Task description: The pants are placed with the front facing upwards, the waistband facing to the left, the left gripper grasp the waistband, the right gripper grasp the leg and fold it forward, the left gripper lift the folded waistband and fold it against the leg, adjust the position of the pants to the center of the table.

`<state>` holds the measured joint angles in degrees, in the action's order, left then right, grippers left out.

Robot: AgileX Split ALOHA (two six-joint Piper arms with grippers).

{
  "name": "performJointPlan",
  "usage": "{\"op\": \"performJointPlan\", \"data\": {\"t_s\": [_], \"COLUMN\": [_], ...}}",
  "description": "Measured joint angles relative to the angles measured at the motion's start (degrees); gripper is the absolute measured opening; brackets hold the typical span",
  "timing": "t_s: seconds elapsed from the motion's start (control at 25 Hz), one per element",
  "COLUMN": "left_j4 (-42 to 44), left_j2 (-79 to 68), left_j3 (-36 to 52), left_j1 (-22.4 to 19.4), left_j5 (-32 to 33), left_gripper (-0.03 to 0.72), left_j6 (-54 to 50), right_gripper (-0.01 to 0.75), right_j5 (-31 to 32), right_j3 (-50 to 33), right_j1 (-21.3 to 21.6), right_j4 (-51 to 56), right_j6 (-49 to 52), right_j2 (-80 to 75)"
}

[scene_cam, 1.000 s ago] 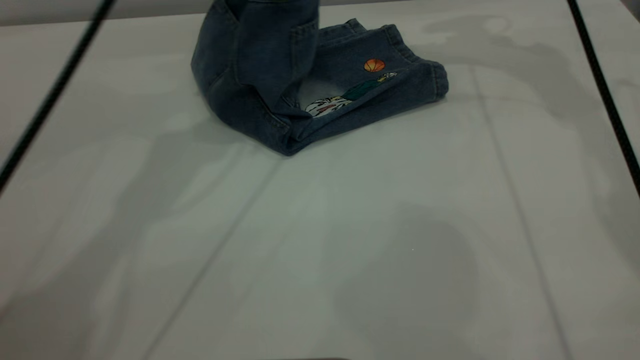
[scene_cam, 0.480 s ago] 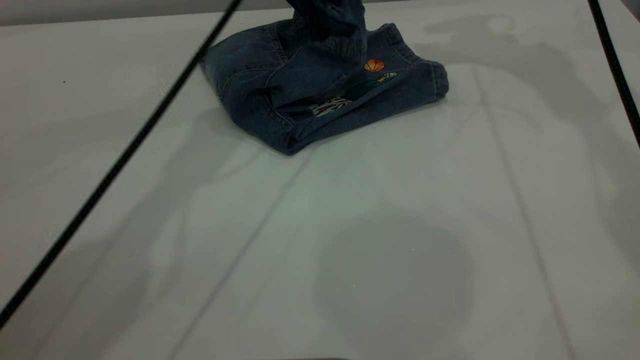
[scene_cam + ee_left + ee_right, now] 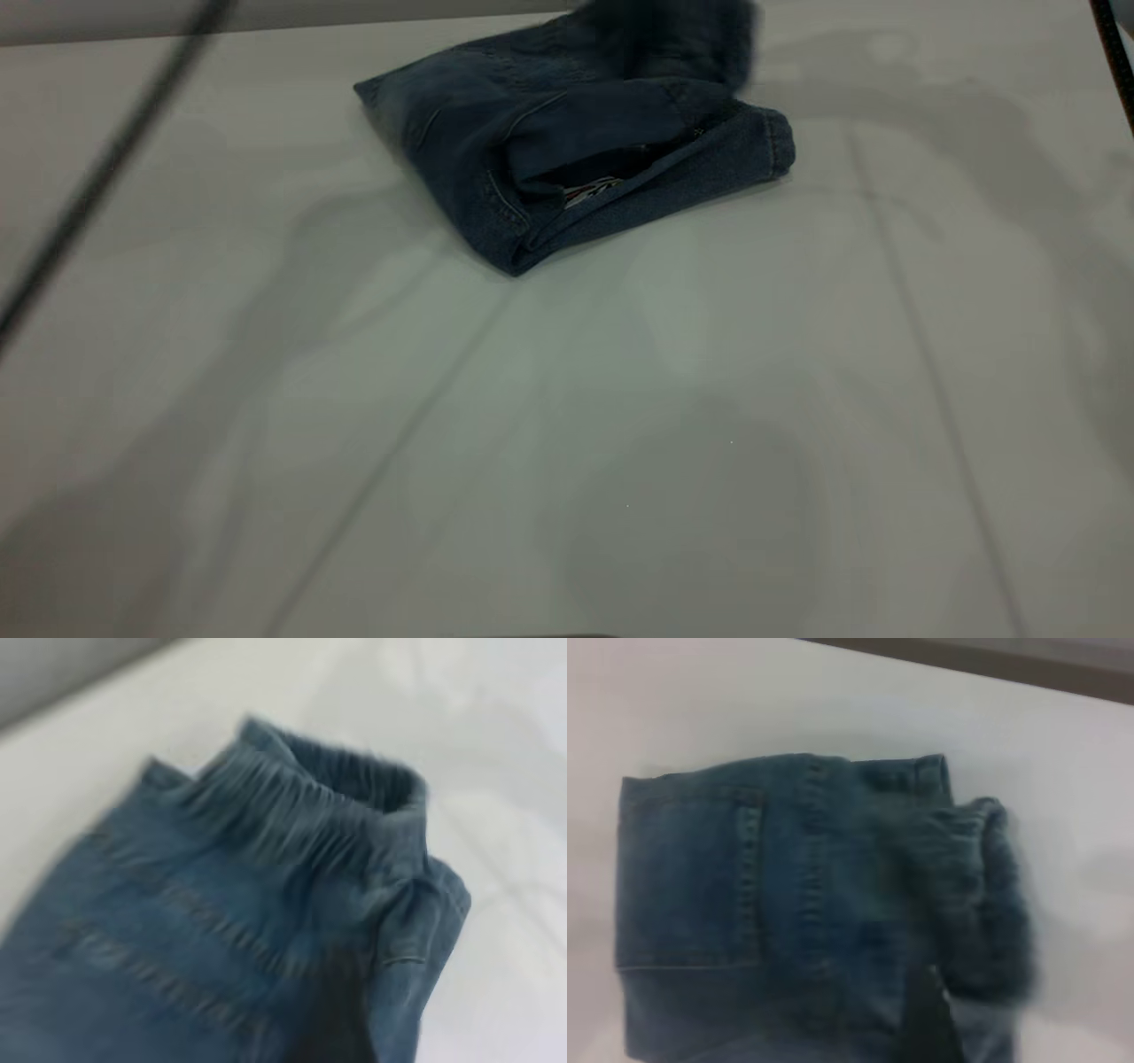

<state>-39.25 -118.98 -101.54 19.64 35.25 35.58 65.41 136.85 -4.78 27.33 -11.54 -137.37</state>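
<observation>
1. Pants [image 3: 567, 159], blue denim, lie folded in a bundle at the far middle of the table [image 3: 620, 425].
2. Waistband [image 3: 310, 806], gathered elastic, is lifted over the leg part, blurred at the exterior view's top edge.
3. A bit of printed patch [image 3: 592, 190] peeks from the fold's opening.
4. Left gripper: dark fingertip blurred at the bottom of its wrist view, fingers can't tell.
5. Right gripper: dark fingertip seen at the pants, at the bottom of its wrist view.
6. Black cable [image 3: 106, 168] crosses the left side.
</observation>
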Motion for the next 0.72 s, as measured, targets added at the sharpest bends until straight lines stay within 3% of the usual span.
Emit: {"op": "performJointPlan", "data": {"t_s": [0.2,0.4,0.56,0.72], "left_j4": [5.66,6.37,6.54,6.54], "left_j2": [10.92,18.85,20.95,20.57], "left_j3": [0.00,0.00,-0.05,-0.05], "left_j1": [-2.26,-5.67,-7.38,-7.35], "left_j5": [3.00,6.01,9.99,14.41], "left_gripper": [0.580,0.577,0.577,0.575], "left_j6": [-0.27,-1.75,-3.88,-4.33], "right_gripper": [0.450,0.436,0.433,0.433], "right_j5": [2.63,3.51,-1.41,-6.38], "right_j3": [0.00,0.00,0.00,0.00], "right_j1": [-1.15,-10.15,-18.81,-23.54], "right_j4": [4.81,3.96,-6.29,-20.71], "right_j6": [-0.50,-2.14,-1.96,2.35], "right_j2": [0.00,-2.23,-6.33,-10.15]}}
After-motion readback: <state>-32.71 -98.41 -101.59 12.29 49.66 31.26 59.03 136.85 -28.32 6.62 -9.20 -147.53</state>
